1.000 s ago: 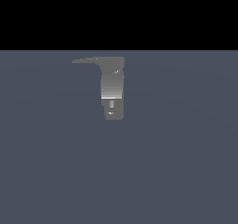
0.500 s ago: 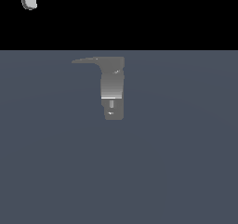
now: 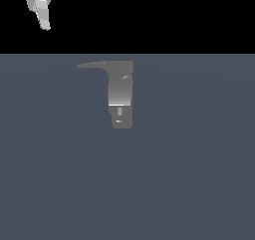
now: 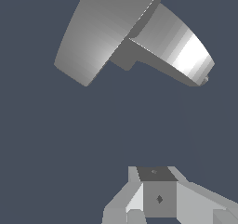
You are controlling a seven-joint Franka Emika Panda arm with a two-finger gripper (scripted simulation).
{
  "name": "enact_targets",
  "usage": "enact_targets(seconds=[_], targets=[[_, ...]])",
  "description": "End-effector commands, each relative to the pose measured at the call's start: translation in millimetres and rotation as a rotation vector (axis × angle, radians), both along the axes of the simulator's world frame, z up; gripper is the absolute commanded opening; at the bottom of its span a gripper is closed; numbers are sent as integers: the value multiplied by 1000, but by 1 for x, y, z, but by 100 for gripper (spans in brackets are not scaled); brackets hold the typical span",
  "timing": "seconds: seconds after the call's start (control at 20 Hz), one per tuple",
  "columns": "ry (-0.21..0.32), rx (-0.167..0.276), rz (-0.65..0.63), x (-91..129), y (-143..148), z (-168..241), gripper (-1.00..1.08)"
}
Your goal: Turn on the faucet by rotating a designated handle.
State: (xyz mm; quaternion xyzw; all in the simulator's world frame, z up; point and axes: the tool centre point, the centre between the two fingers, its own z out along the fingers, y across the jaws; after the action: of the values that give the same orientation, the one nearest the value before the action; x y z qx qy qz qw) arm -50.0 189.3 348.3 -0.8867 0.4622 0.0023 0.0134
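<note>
Faucet (image 3: 120,97) handle (image 3: 92,64) looks stiff, thin metal (push near its tip); gripper (image 3: 44,16) far off, opening unclear.

No legible text or markings

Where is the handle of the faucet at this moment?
In the exterior view, the handle sticks out from the top of the faucet toward that view's left, far below and right of the hand.

Grey metallic faucet (image 3: 120,97) with darker lower block, grey handle (image 3: 92,64), slate-blue floor (image 3: 189,174), pale end effector (image 3: 44,16)
</note>
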Motion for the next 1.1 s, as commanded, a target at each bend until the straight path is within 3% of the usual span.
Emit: enact_targets(seconds=[0.0,0.55,1.05], targets=[[0,-1,-48,14,2,-7,-100],[5,-9,-274,80,0,-40,-100],[11,-20,-515,148,-19,-74,-100]])
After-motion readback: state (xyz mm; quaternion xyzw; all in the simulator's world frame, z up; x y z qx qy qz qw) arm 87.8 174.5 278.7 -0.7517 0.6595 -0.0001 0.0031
